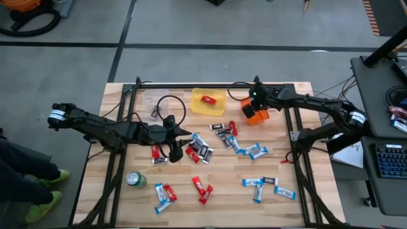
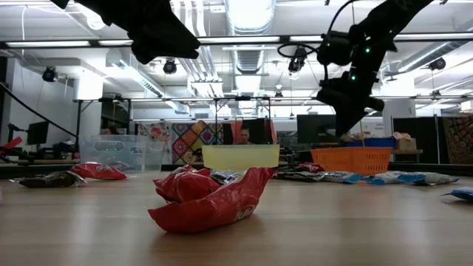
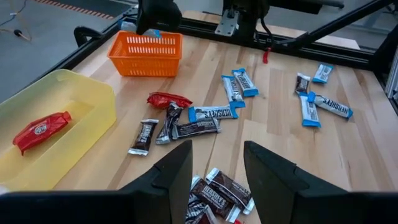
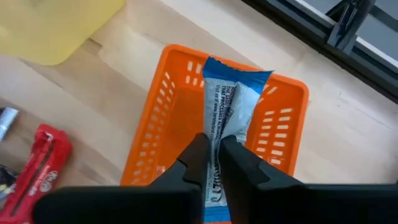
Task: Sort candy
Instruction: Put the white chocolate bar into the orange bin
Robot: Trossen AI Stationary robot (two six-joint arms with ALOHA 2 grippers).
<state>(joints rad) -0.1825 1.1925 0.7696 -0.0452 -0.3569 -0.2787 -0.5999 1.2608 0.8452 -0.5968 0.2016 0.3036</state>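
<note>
The right end effector (image 4: 213, 163) hangs above the orange basket (image 4: 166, 118) at the far right of the table (image 1: 299, 127), its fingers pinched narrow on a light blue-and-white bar (image 4: 231, 102) that points down into the basket. Left of the basket, the yellow tray (image 1: 198, 108) holds one red bar (image 1: 208, 100). The left end effector (image 3: 216, 171) hovers over the middle of the table with its fingers spread apart and nothing between them, above a cluster of dark brown bars (image 3: 221, 190). Most of the rest of the candy (image 1: 248, 150) lies loose on the wood: mixed red, blue and brown pieces near the centre, blue ones (image 1: 267, 187) toward the near right, red and blue ones (image 1: 202, 186) along the near edge. A green can (image 1: 135, 180) stands at the near left. In the low view a crumpled red wrapper (image 2: 211, 198) lies closest to the camera.
</note>
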